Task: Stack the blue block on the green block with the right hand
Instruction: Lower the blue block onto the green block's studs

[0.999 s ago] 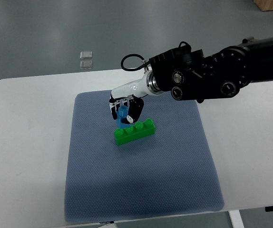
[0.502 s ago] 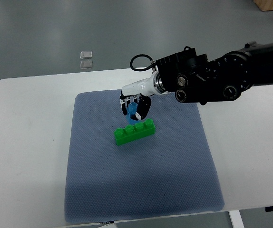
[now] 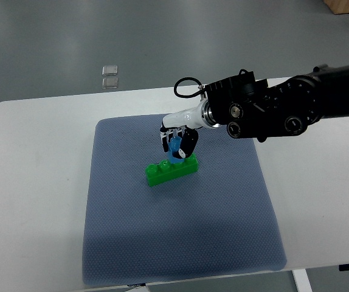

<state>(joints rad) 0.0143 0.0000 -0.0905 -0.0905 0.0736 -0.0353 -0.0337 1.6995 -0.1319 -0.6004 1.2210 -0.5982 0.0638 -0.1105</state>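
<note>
A long green studded block lies at a slant on the blue-grey mat, just above the mat's middle. My right hand reaches in from the right on a black arm and is shut on a small blue block. The blue block sits tilted directly over the right half of the green block, touching or nearly touching its studs; I cannot tell which. The fingers cover the upper part of the blue block. The left arm is out of view.
The mat lies on a white table. Two small clear squares lie on the grey floor beyond the table's far edge. The table's front edge runs close below the mat.
My right hand has carried the blue block rightward along the green block, from its left end to over its right half, and lowered it onto the studs.
</note>
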